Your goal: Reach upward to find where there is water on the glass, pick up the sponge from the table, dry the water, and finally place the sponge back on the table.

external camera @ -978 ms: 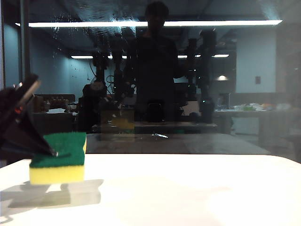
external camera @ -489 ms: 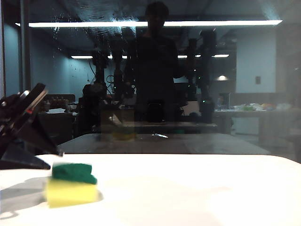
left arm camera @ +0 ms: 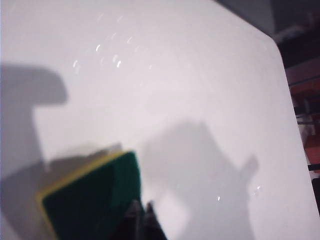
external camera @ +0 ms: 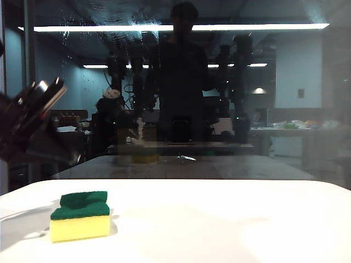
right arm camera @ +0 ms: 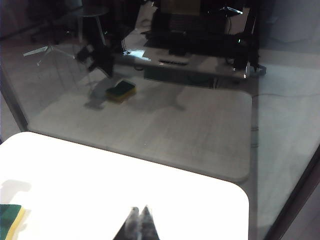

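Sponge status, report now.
Left gripper shut, empty, beside sponge. Right gripper shut, empty, above table. Sponge flat on table, green side up. Nothing in the way.

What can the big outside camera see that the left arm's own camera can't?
Only the exterior view shows the glass, with a mirrored person and water streaks near the top.
Both views show the left end effector, shut, just above the sponge's edge.
Both show the yellow-and-green sponge lying free on the white table. The right end effector, shut, hangs over the table elsewhere.
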Robot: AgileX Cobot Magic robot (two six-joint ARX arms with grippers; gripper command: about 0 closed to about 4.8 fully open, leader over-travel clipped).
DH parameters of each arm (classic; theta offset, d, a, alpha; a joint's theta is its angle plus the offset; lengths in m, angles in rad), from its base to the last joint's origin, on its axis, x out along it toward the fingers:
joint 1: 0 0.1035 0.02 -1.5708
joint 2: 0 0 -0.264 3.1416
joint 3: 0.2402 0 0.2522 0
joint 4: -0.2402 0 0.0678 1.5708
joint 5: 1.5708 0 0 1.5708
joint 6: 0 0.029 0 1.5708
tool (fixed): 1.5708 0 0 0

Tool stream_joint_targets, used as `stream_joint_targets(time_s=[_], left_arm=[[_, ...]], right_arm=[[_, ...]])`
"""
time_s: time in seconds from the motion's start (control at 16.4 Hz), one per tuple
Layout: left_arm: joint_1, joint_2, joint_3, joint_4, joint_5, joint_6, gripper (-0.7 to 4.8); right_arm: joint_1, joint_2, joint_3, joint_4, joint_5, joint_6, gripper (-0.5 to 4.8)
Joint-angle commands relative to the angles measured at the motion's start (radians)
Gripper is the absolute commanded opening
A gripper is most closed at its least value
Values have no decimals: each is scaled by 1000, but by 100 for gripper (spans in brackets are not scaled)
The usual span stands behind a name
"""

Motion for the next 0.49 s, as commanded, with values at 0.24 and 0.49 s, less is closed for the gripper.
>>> stream_joint_targets(time_s=[0.24,0.49], left_arm=[[0,-111,79,12,10,122,-5],[2,-244,109,-4,-61,153,-5]], right_arm=[[0,-3,3,70,61,0,-9],[0,-3,2,69,61,-3,-9]])
